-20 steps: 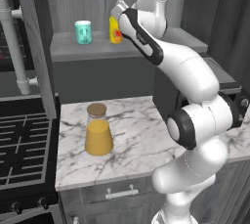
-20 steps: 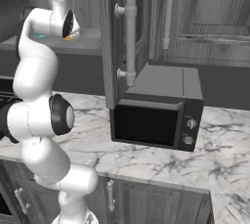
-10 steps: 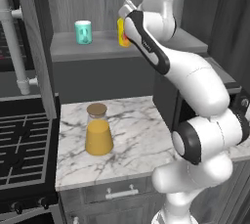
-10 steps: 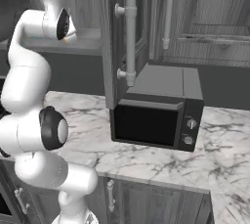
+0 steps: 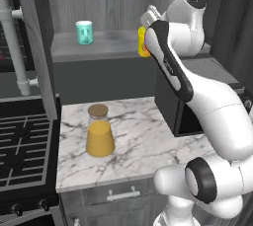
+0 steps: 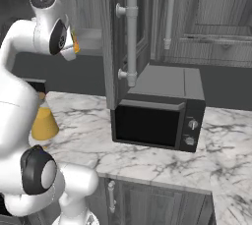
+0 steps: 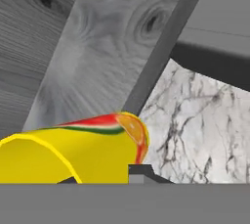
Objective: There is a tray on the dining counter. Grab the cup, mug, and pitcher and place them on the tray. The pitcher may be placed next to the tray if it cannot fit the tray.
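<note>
The hand (image 7: 105,176) is clamped on the yellow cup (image 7: 73,152), which stands high at the shelf (image 5: 108,47), at 3 o'clock from the teal mug (image 5: 84,32) and well apart from it. The pitcher (image 5: 99,131) with orange liquid stands upright on the marble surface (image 5: 143,141) below, at about 6 o'clock from the mug, near the stove (image 5: 22,146).

A black microwave (image 6: 157,121) sat on the marble counter (image 5: 143,146), beside a black stove (image 5: 22,146).
</note>
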Controlling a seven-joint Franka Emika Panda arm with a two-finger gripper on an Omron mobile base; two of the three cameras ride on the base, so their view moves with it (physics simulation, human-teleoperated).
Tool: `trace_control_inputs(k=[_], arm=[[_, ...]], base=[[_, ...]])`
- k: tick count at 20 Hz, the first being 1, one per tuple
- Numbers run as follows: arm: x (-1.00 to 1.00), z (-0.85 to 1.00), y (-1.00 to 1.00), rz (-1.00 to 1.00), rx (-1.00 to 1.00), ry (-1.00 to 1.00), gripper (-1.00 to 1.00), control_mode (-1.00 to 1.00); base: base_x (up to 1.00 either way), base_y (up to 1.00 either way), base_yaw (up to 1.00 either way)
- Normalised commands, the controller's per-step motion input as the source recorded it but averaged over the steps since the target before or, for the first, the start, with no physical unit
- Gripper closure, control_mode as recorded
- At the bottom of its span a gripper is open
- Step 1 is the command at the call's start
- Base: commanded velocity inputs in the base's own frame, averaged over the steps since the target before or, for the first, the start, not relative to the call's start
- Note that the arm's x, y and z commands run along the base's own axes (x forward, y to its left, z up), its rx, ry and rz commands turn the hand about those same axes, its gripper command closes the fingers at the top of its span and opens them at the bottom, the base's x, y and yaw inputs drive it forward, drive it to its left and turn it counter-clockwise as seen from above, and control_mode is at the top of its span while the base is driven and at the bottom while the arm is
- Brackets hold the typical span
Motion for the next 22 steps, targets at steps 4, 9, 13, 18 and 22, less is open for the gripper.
trace_control_inputs(k=[4, 9, 13, 18, 22], arm=[[-1.0, -0.03, -0.4, -0.12, 0.01, 0.02, 1.0, -1.0], [-1.0, 0.0, -0.2, -0.1, 0.0, 0.08, 1.0, -1.0], [-0.93, 0.0, 0.0, -0.04, 0.0, 0.2, 1.0, -1.0], [-0.79, 0.0, 0.0, 0.0, 0.0, 0.28, 1.0, -1.0], [-0.52, 0.0, 0.0, 0.08, 0.0, 0.27, 1.0, -1.0]], base=[[0.0, 0.0, 0.0], [0.0, 0.0, 0.0], [0.0, 0.0, 0.0], [0.0, 0.0, 0.0], [0.0, 0.0, 0.0]])
